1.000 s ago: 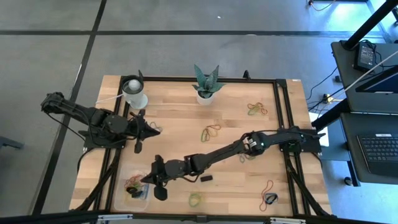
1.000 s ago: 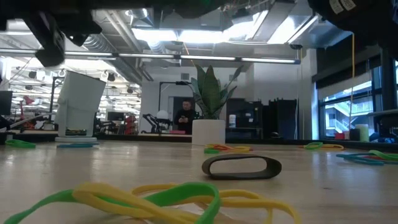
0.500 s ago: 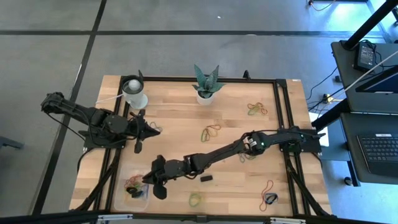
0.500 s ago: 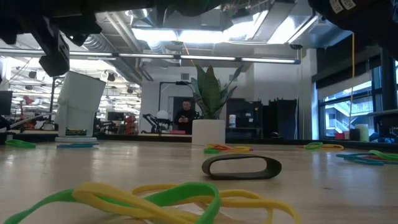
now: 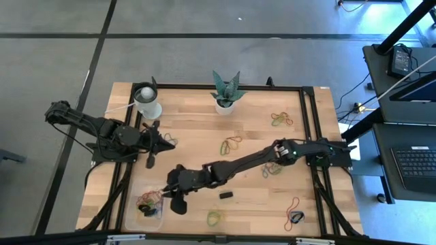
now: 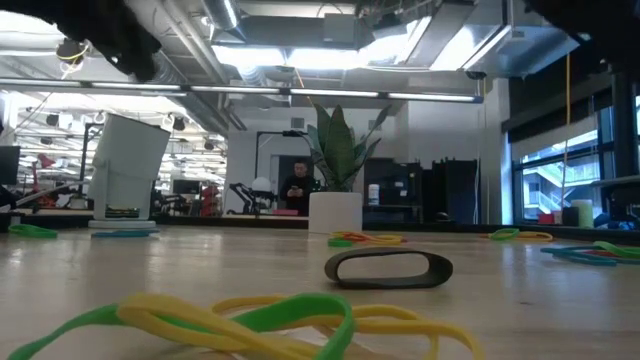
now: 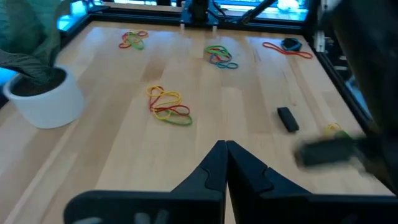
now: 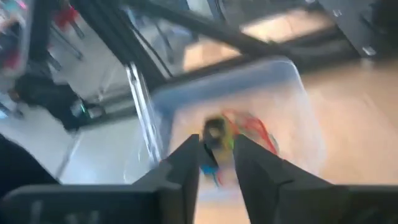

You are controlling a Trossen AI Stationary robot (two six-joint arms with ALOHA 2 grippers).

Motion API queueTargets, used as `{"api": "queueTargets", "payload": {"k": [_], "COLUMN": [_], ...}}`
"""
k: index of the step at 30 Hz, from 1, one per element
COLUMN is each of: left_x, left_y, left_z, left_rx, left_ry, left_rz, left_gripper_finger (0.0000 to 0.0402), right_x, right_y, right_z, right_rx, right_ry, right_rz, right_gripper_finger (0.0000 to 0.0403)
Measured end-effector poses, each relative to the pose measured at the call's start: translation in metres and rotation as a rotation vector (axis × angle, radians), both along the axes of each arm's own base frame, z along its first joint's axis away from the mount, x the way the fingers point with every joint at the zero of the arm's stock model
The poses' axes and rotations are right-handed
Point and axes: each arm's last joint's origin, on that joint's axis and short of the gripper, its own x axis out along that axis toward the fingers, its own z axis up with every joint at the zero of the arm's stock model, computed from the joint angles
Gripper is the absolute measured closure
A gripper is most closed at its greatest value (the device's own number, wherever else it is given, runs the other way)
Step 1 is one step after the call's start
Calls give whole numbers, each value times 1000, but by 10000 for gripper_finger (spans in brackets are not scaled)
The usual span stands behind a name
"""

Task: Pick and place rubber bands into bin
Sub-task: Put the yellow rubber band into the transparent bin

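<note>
The clear bin (image 5: 142, 212) stands near the table's front left corner and holds a tangle of rubber bands (image 8: 244, 133). My right gripper (image 5: 172, 198), open, hovers at the bin's right rim with nothing between its fingers (image 8: 186, 163). Loose rubber bands lie in small heaps on the wood: one at mid-table (image 5: 230, 144), one at the far right (image 5: 281, 119), one under the right arm (image 5: 272, 169), and one by the front edge (image 5: 215, 218). My left gripper (image 5: 167, 141) waits shut at the left, above the table.
A white cup (image 5: 148, 102) and a potted plant (image 5: 225, 101) stand along the far edge. A small black block (image 5: 226, 195) lies beside the right arm. More bands (image 5: 294, 204) and a black band (image 5: 296, 218) lie at the front right. Black frame rails border the table.
My right gripper has turned at about the same height, drawing a little toward the table's far right. In the low view it has gone out of the picture. The bands in the bin stay where they were.
</note>
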Motion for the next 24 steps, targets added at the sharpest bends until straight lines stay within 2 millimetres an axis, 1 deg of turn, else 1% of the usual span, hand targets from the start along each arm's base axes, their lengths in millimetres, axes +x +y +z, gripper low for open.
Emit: {"api": "queueTargets", "payload": {"k": [3, 5, 6, 7, 9, 11, 13, 15, 18, 21, 24], "left_x": [0, 0, 0, 1, 2, 4, 7, 12, 21, 33, 45], "left_y": [-1, -2, -2, -3, -5, -8, -11, -14, -20, -25, -29], "left_z": [0, 0, 0, -1, -2, -5, -8, -12, -17, -17, -16], "left_rx": [-13, -17, -21, -27, -36, -35, -36, -32, -8, 14, 31], "left_ry": [5, 8, 10, 15, 29, 49, 78, 113, 174, 209, 241], "left_rz": [-35, -49, -53, -64, -93, -113, -119, -117, -121, -109, -98], "left_gripper_finger": [400, 399, 399, 399, 399, 398, 398, 398, 398, 398, 398], "right_x": [-13, -23, -30, -36, -49, -62, -71, -80, -97, -116, -144], "right_y": [-3, 1, 5, 9, 17, 23, 25, 26, 23, 14, 1], "right_z": [9, 20, 26, 31, 33, 26, 22, 27, 31, 21, 24], "right_rx": [-58, -103, -126, -143, -177, -227, -281, -301, -317, -307, -258], "right_ry": [119, 165, 183, 207, 290, 404, 479, 502, 529, 542, 466], "right_rz": [12, 38, 53, 57, 60, 50, 35, 35, 41, 31, 17], "right_gripper_finger": [351, 386, 393, 394, 391, 392, 398, 399, 397, 400, 399]}}
